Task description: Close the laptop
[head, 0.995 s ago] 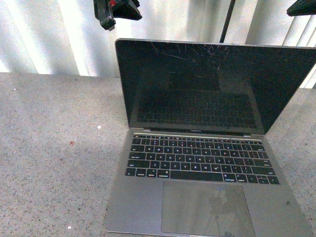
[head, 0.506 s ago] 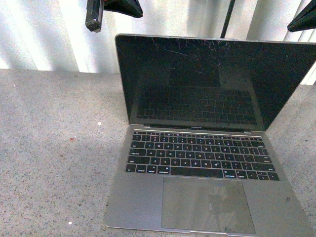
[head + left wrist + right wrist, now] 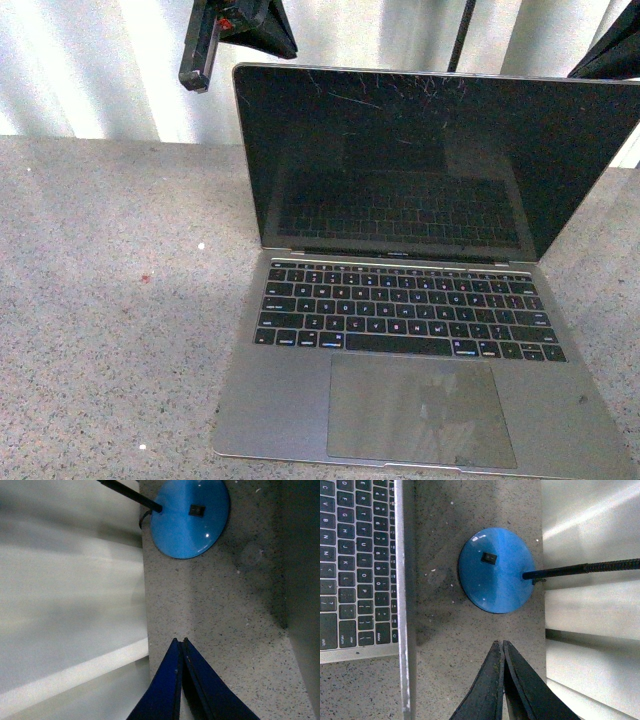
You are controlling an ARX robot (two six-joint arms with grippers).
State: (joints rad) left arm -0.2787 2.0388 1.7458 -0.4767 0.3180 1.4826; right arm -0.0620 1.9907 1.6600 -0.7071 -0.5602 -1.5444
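The laptop stands open on the speckled table, its scratched black screen upright and facing me, black keys and trackpad below. My left gripper hangs shut just outside the lid's top left corner, touching nothing. My right gripper shows as a dark wedge at the lid's top right corner. In the left wrist view the left gripper is shut over bare table behind the lid. In the right wrist view the right gripper is shut and empty, beside the laptop's keyboard and lid edge.
A round blue lamp base with a black stalk stands on the table behind the laptop, also in the left wrist view as the lamp base. White ribbed panels close off the back.
The left gripper has shifted a little left and dropped lower beside the lid's top left corner. The right gripper has come lower into view at top right. The laptop remains open.
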